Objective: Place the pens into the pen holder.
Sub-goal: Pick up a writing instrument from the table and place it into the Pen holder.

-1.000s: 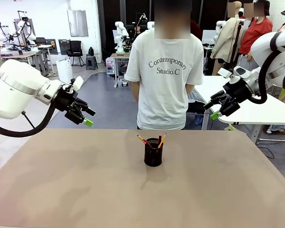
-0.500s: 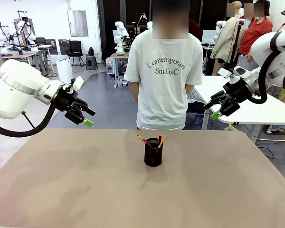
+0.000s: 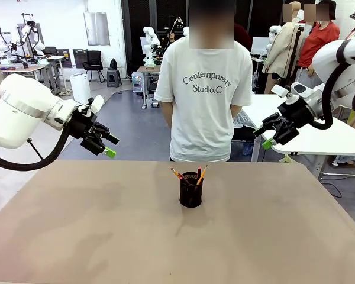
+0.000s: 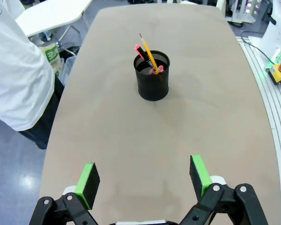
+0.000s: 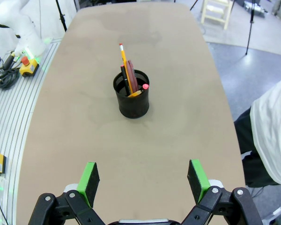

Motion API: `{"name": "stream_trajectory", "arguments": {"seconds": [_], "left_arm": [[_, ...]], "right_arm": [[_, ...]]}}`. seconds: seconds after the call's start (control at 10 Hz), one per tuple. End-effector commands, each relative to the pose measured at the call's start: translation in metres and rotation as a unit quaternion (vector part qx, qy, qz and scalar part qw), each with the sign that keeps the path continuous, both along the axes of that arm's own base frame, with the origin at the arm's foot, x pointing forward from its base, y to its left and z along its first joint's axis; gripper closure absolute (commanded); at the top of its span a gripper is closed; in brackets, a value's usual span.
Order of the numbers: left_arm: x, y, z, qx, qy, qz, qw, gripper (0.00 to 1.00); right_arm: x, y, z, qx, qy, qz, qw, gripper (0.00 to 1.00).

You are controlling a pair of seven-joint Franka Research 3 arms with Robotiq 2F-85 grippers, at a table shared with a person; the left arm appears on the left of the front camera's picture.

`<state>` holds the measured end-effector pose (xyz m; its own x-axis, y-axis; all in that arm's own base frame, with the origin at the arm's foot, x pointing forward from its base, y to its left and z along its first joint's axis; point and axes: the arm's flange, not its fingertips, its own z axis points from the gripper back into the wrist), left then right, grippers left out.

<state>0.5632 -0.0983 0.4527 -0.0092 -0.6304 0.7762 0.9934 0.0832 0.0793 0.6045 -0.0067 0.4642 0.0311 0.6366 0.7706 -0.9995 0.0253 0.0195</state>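
Brown tabletop bare apart from the mesh pen holder at centre, pens standing inside. Our left gripper and right gripper hover wide apart, empty. Task looks done; next we just stay parked.

We're seeing a big open lab: shiny grey floor, white wall far left, black office chair, and a white table off right.

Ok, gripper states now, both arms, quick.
Left gripper: open, holding nothing, raised above the table.
Right gripper: open, holding nothing, also raised.
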Motion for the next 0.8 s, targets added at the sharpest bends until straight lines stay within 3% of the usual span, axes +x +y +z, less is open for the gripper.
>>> {"name": "stream_trajectory", "arguments": {"seconds": [0.0, 0.7], "left_arm": [[0.0000, 0.0000, 0.0000, 0.000, 0.000, 0.000, 1.000, 0.00], [0.0000, 0.0000, 0.0000, 0.000, 0.000, 0.000, 1.000, 0.00]], "right_arm": [[-0.0002, 0.0007, 0.0029, -0.003, -0.004, 0.000, 1.000, 0.00], [-0.0002, 0.0007, 0.0029, -0.003, -0.004, 0.000, 1.000, 0.00]]}}
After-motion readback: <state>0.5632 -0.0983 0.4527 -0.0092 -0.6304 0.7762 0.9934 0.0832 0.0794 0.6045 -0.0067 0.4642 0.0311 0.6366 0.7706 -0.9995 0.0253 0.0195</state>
